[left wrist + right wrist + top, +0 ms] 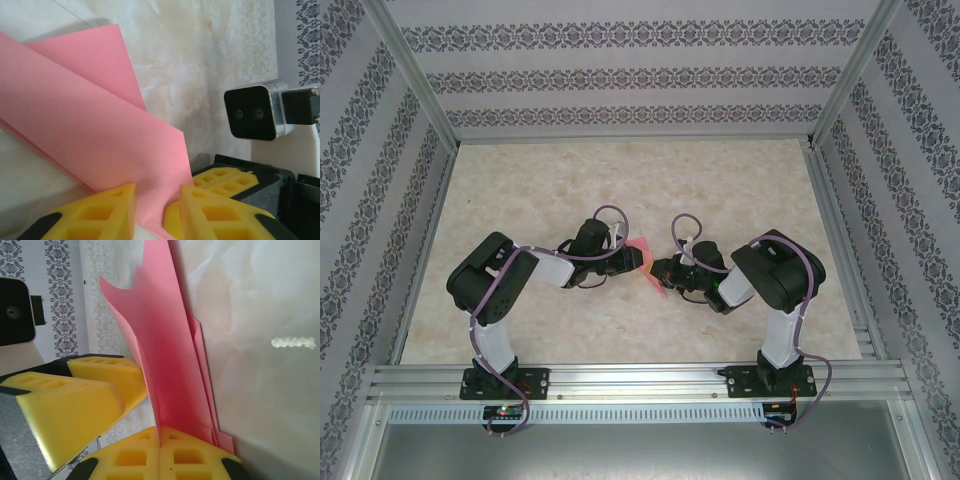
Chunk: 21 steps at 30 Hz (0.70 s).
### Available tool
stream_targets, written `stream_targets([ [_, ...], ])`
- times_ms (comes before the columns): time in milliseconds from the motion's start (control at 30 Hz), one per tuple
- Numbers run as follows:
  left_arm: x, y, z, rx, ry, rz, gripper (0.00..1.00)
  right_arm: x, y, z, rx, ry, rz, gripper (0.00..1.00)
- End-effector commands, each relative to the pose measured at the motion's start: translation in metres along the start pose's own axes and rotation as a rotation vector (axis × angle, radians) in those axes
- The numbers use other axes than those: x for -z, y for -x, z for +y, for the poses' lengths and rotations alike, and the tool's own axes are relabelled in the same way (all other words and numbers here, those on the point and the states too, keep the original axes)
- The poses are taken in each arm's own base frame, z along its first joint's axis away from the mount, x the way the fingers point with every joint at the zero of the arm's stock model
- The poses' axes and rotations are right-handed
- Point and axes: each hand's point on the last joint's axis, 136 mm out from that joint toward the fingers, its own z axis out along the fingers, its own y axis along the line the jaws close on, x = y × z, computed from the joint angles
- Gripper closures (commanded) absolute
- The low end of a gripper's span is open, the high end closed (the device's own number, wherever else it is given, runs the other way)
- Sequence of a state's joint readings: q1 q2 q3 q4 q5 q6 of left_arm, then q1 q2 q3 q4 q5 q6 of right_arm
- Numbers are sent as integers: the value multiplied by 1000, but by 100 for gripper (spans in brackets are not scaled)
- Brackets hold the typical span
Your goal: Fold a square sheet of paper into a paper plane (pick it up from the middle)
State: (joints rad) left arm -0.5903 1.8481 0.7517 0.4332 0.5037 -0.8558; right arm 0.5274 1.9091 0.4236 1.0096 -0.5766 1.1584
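The pink-red sheet of paper [641, 247], folded into a long layered shape with creases, hangs above the table between both grippers. My right gripper [160, 447] is shut on its lower edge, and one flap stands up from the pinch [170, 365]. In the left wrist view the paper [100, 125] runs down through the gap of my left gripper [157, 212], whose yellow pads stand apart on either side of it. Seen from above, the left gripper [635, 258] and right gripper [662, 272] meet tip to tip at the table's middle.
The marbled beige tabletop [620, 180] lies below, walled by patterned panels [620, 75] and metal posts. The right gripper's yellow fingers [225, 179] sit close behind the left ones. The left gripper's fingers [75, 390] crowd the right wrist view.
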Motion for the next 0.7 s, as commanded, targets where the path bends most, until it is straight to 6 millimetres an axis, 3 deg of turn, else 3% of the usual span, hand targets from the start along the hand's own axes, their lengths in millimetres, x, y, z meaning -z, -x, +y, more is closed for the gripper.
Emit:
stream_targets([
  [0, -5, 6, -2, -27, 5, -20, 71, -1, 0, -12, -14, -34, 9, 100],
  [400, -13, 5, 14, 27, 67, -3, 76, 0, 3, 4, 21, -30, 31, 90],
  [667, -15, 3, 23, 61, 105, 7, 79, 12, 1, 11, 101, -123, 65, 82],
])
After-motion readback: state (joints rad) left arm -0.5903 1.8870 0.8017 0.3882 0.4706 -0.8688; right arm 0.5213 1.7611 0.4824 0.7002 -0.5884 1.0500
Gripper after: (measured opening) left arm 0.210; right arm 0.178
